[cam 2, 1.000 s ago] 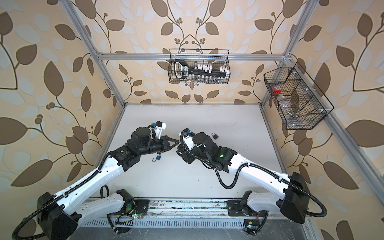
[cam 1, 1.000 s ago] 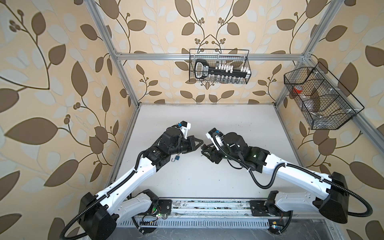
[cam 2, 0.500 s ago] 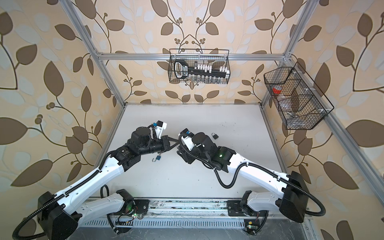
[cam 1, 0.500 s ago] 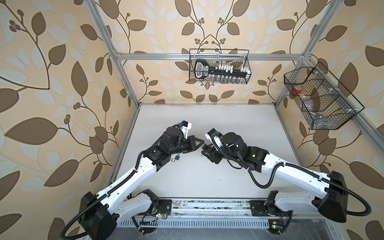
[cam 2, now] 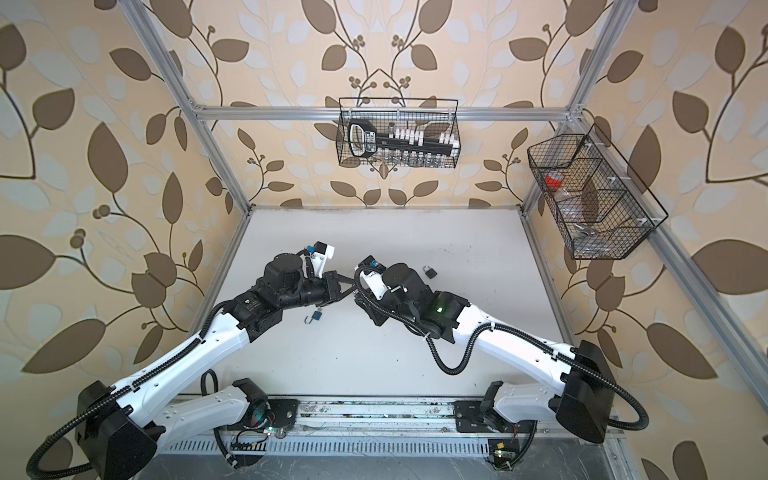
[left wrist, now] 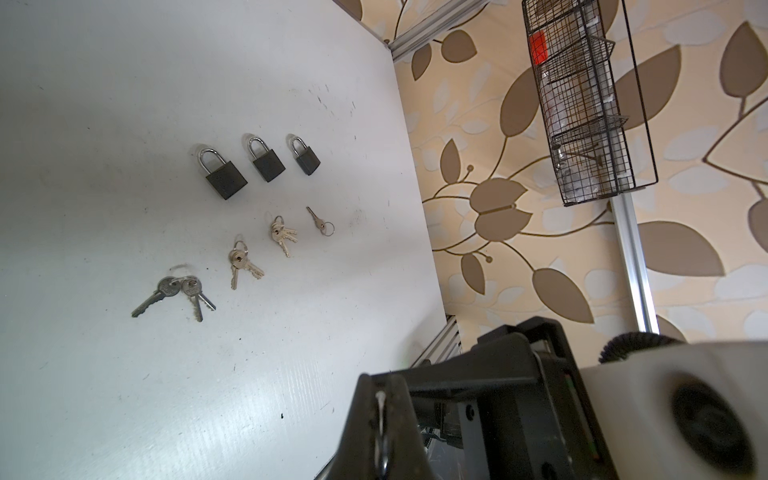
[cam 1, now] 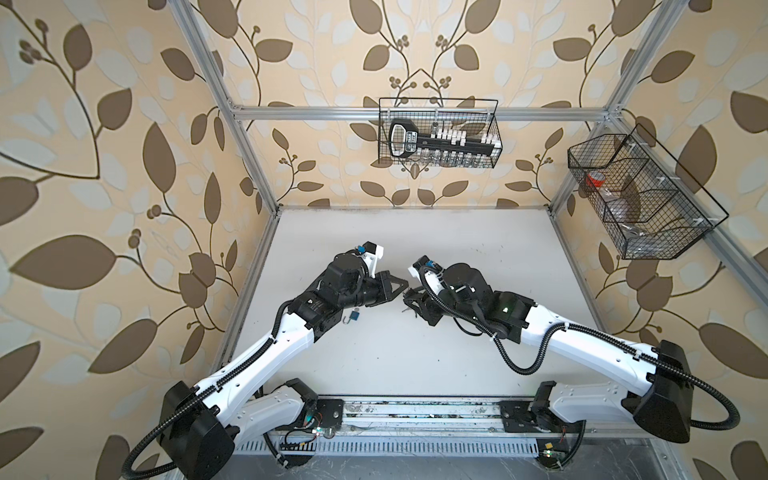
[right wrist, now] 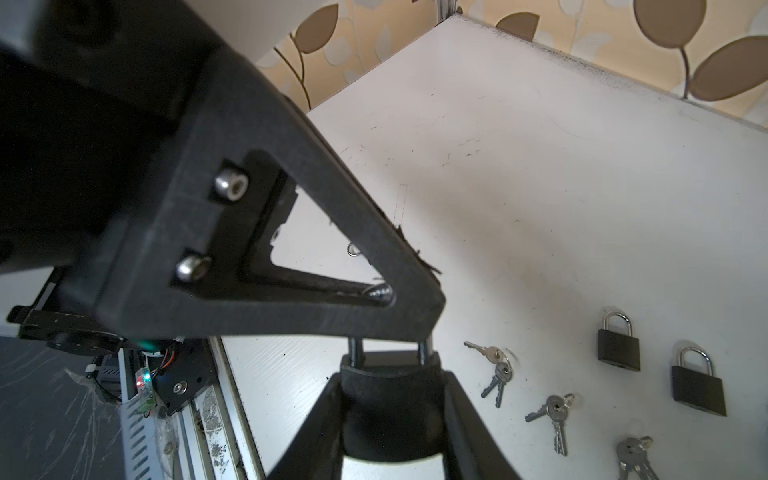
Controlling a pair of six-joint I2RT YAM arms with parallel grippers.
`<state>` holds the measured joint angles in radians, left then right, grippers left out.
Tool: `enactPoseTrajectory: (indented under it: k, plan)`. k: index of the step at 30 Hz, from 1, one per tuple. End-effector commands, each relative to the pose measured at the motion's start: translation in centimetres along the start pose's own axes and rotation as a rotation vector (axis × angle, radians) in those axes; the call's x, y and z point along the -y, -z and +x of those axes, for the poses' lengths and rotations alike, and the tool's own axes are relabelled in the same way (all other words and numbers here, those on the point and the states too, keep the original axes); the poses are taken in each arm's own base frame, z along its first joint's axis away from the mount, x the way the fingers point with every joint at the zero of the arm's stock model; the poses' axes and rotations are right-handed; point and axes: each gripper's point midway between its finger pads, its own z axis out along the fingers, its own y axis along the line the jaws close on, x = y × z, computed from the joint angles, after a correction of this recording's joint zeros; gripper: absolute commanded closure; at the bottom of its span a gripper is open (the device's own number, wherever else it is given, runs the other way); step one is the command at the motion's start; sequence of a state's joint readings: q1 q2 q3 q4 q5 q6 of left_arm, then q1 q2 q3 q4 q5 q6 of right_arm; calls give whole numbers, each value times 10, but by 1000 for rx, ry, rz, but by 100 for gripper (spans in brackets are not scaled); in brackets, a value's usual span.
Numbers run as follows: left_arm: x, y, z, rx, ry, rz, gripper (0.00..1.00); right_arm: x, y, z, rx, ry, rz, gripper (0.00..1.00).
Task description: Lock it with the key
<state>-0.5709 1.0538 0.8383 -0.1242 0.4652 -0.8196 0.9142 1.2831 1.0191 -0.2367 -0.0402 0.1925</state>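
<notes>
While right gripper (right wrist: 392,376) clamps padlock (right wrist: 390,415), left gripper (left wrist: 380,397) sits closed; back basket (cam 1: 497,133) holds socket rack (cam 1: 449,145), side basket (cam 1: 648,246) red roll (cam 1: 595,179).

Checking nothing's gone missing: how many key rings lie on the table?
4, lying in a row on the table beside the black padlocks: a large bunch, a medium bunch, a small bunch, and a ring with one key. The arms may hide more.

The left arm (cam 1: 257,353) and right arm (cam 1: 590,345) wore white shells with black joints and black corrugated cables (cam 1: 523,370). The left gripper (cam 1: 404,286) had black triangular fingers (right wrist: 291,318), one bearing two silver screws (right wrist: 231,185).
</notes>
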Motion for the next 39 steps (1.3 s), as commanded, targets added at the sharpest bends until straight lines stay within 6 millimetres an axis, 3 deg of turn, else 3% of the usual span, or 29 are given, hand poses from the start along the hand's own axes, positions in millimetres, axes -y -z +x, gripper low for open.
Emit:
enactPoseTrajectory:
  k: [1,5,9,13,17,18,19,25,29,33,39]
  plan:
    - [22,5,-5,20,-48,68,100,-5,3,-14,34,9,-13,69]
    - [22,7,-4,12,-62,57,100,-5,9,-17,56,1,-15,81]
    - [33,10,-2,-15,-104,88,100,-7,16,-18,70,3,-24,100]
    - [42,23,-8,28,-164,88,47,-4,32,-20,120,15,-12,100]
    - [37,33,-18,76,-211,-2,22,7,49,-25,203,1,50,100]
    - [35,34,-20,80,-227,-27,6,11,52,-25,219,-3,68,100]
    - [32,35,-21,82,-236,-55,1,12,55,-27,237,1,73,100]
    - [0,42,-30,127,-227,-229,1,37,48,-20,233,26,161,100]
    - [-32,48,-34,150,-180,-356,1,57,33,-9,113,-13,155,100]
    - [-54,50,-32,138,-124,-384,1,50,15,12,1,71,82,100]
    - [-88,64,-37,154,57,-342,1,59,-7,37,-150,167,92,100]
